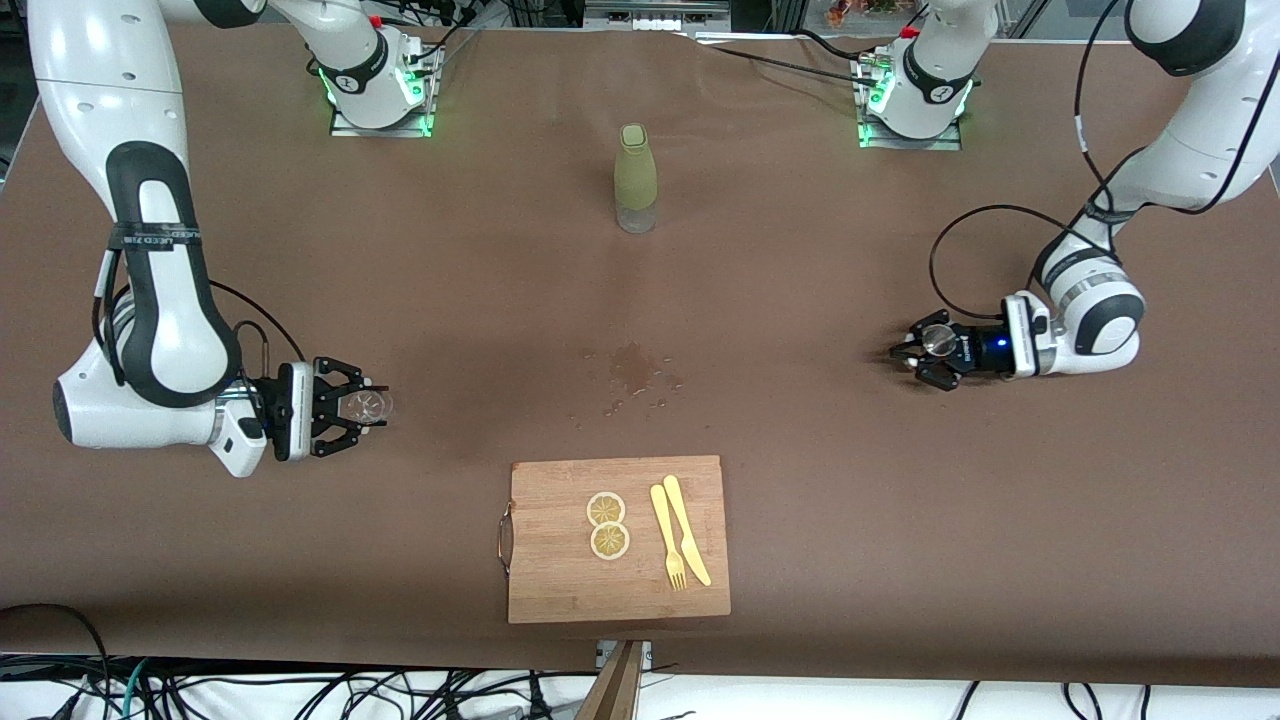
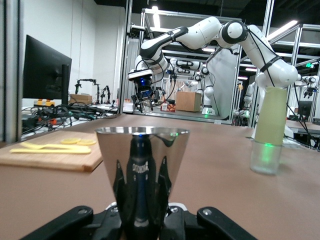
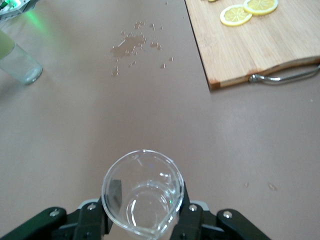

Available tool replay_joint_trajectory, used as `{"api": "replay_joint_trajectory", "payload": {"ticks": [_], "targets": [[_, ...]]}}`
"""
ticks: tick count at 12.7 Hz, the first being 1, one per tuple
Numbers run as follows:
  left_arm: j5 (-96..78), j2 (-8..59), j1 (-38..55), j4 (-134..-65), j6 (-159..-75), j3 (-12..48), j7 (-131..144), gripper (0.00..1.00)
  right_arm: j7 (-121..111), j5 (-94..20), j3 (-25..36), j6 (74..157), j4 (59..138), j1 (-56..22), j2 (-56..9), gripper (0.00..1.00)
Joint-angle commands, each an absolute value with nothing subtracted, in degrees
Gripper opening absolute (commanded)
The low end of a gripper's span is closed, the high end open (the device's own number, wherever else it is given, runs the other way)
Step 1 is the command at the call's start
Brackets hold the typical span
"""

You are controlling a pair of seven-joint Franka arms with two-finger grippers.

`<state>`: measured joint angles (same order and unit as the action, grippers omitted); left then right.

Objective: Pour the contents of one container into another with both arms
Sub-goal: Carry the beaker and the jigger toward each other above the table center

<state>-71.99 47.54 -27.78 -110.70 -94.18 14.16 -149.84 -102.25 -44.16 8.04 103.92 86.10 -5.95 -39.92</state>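
At the right arm's end of the table, the right tool (image 1: pixel 352 408) is closed on a clear glass (image 1: pixel 370 405), which in the right wrist view (image 3: pixel 143 197) is seen to be a thin, smooth tumbler with a little clear liquid at its bottom. The step in hand is judged to be bringing the two vessels together over the middle of the table, and it is best done with both kept upright until one rim stands just over the other mouth, then tipped slowly. A patch of spilled drops (image 1: pixel 632 380) is seen on the matte brown table (image 1: pixel 800 400), so a gentle tilt is advised. Farther from the front camera, between the two bases, a tall bottle (image 1: pixel 635 178) is stood, pale green above and clear at its base. Nearer to the camera, a wooden cutting board (image 1: pixel 560 570) with a metal handle is laid, carrying two lemon slices (image 1: pixel 607 525) and a yellow plastic fork (image 1: pixel 667 540) and knife (image 1: pixel 688 530). At the left arm's end, the left tool (image 1: pixel 925 355) is closed on a polished metal cup (image 1: pixel 938 340), flared toward its rim and mirror-bright in the left wrist view (image 2: pixel 142 175); its contents cannot be told.
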Motion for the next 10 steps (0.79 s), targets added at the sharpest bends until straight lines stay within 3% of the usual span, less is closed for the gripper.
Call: {"api": "replay_joint_trajectory", "payload": {"ticks": [1, 10], "targets": [[-78.55, 44.13, -22.17, -113.46, -97.10, 13.54, -149.33, 0.00, -97.93, -43.33, 8.61, 104.23, 85.17, -8.51, -38.41, 0.07], [-105.18, 41.04, 0.06, -113.91, -110.12, 13.54, -154.23, 0.00, -74.57, -36.49, 8.53, 110.55, 79.98, -17.65, -38.85, 0.08]]}}
